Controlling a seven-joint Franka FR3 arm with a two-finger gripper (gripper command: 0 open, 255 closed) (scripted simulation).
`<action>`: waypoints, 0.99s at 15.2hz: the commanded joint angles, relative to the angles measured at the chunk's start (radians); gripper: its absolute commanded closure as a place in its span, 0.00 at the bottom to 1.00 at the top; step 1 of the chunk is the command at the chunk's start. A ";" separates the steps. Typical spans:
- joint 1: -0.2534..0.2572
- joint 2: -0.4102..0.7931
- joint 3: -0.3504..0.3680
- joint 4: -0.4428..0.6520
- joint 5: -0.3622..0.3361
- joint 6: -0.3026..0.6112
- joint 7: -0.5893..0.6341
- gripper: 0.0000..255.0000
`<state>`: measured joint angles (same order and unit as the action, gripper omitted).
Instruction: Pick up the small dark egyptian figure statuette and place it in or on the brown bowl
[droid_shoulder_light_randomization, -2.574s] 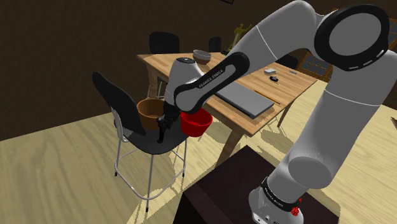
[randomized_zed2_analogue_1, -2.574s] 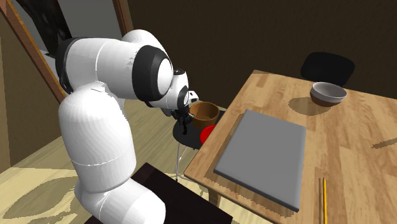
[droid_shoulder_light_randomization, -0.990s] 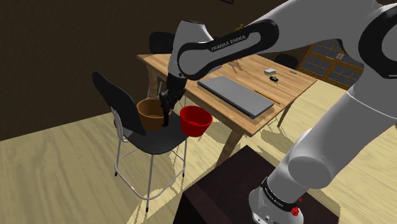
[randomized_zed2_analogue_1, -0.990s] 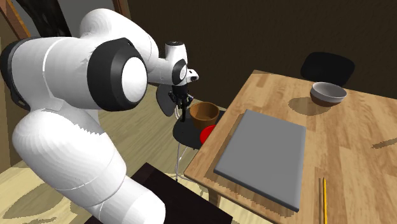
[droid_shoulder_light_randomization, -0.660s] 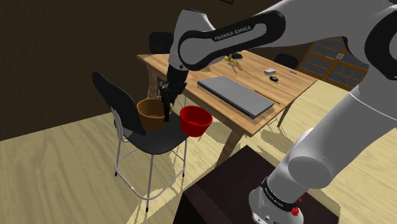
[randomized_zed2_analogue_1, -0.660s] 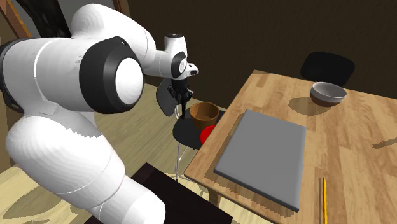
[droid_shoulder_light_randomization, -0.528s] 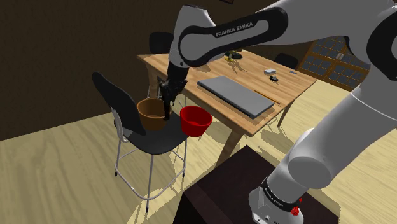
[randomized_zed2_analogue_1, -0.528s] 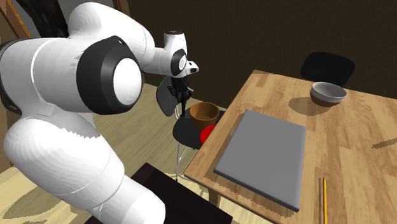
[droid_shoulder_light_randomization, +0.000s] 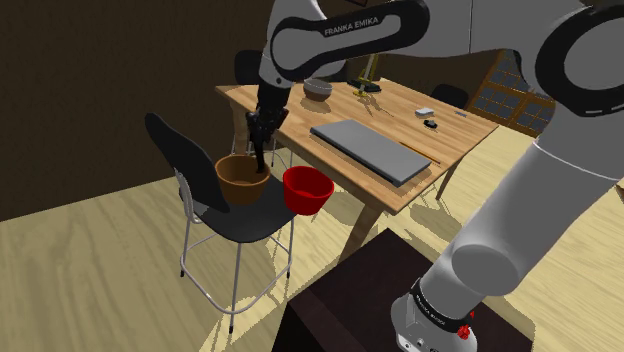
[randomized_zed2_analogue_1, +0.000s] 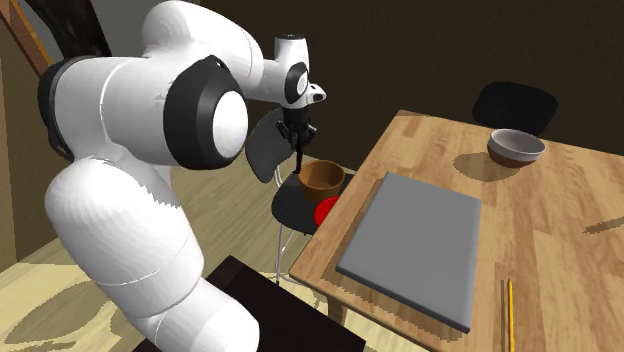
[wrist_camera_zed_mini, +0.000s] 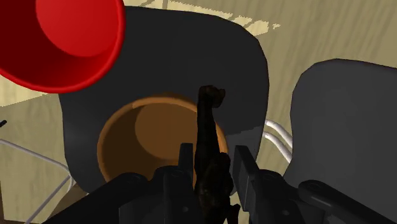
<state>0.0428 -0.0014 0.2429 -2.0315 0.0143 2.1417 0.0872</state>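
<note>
your gripper (wrist_camera_zed_mini: 213, 162) is clamped on the dark statuette (wrist_camera_zed_mini: 205, 124), which hangs upright just above the brown bowl (wrist_camera_zed_mini: 124, 137) on the black chair seat (wrist_camera_zed_mini: 191, 57). finding: the figure appears nearer the bowl's rim than its middle. released here, it may strike the rim, topple out and drop off the seat. the red bowl (wrist_camera_zed_mini: 63, 38) stands just beside it, so any sideways drift risks the wrong vessel.

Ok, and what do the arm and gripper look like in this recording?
The arm is built of rounded, glossy white links with dark joint rings. Light FRANKA EMIKA lettering runs along a dark forearm section, and small red marks sit at its base. The gripper is all black, with two blocky fingers.
</note>
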 joint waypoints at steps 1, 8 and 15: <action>-0.008 0.064 -0.008 0.088 -0.016 -0.026 -0.011 1.00; -0.023 0.273 -0.032 0.367 -0.056 -0.101 -0.043 1.00; -0.023 0.296 -0.035 0.304 -0.062 -0.015 -0.040 1.00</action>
<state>0.0205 0.2922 0.2085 -1.7166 -0.0473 2.1125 0.0478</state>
